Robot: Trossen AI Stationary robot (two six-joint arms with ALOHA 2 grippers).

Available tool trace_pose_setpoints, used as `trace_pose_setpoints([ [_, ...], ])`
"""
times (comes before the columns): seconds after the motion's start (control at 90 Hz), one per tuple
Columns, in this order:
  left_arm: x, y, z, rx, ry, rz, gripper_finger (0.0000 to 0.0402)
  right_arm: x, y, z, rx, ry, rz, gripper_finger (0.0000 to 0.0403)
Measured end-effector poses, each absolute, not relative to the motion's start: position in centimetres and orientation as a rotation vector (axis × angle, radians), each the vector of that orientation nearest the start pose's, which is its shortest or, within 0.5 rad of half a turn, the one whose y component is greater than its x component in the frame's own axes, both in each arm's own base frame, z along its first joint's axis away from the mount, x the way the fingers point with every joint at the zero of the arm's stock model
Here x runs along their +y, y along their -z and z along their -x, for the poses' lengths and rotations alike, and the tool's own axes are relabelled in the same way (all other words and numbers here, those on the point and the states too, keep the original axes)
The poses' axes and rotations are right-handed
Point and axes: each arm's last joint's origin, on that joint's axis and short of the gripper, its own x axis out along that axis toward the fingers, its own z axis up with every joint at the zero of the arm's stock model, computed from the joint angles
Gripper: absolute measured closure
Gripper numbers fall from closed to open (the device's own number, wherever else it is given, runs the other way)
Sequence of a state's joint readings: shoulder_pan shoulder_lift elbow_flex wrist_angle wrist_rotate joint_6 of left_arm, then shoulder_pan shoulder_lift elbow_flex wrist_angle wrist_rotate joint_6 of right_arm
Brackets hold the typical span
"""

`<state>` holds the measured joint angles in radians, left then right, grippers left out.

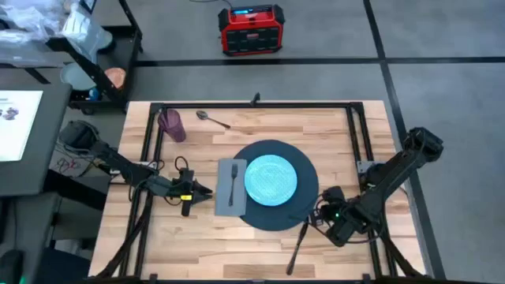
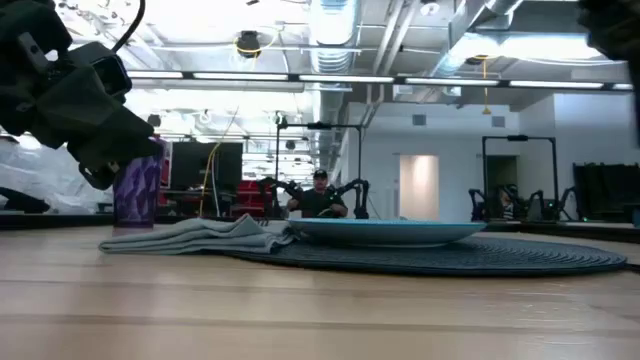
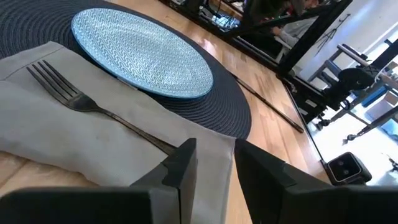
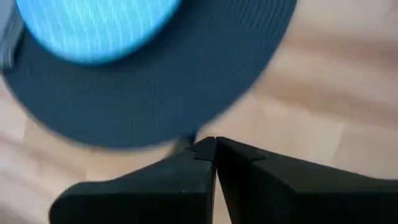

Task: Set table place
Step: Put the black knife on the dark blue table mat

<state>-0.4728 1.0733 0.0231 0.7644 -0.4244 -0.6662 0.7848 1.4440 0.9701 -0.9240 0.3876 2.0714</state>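
The round dark mat [image 1: 278,186] lies near the middle of the wooden counter [image 1: 229,241], with a light blue plate [image 1: 271,178] on it. A grey napkin [image 1: 230,189] overlaps the mat's left edge and carries a fork [image 1: 234,184]. The left hand [image 1: 203,190] sits just left of the napkin, fingers slightly parted, grasping nothing. The right hand [image 1: 312,219] is at the mat's lower right edge, clenched on nothing, near a dark knife [image 1: 299,245]

A fork [image 3: 93,106] lies on the grey napkin [image 3: 74,134] beside the blue plate [image 3: 140,53] on the dark mat [image 3: 211,106].
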Motion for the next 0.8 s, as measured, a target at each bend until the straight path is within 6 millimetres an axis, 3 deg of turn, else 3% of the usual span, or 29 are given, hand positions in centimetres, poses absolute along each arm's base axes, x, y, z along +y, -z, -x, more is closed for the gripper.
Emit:
trace_pose_setpoints([
  [0.2,-6.1,-12.6,-14.6,0.268,-0.041,0.536,0.0309,18.3,-21.7,-19.6,0.869,0.700,-1.164,0.0403],
  [0.4,-6.0,-12.7,-14.7,0.232,-0.091,0.537,0.0309,20.0,-19.7,-21.0,0.998,0.640,-1.212,0.0398],
  [0.533,-5.9,-12.9,-14.7,0.208,-0.106,0.551,0.0309,21.3,-17.6,-22.2,1.088,0.608,-1.249,0.0369],
  [0.8,-5.9,-13.0,-14.7,0.201,-0.105,0.572,0.0309,23.3,-14.8,-25.0,1.068,0.478,-1.397,0.0305],
])
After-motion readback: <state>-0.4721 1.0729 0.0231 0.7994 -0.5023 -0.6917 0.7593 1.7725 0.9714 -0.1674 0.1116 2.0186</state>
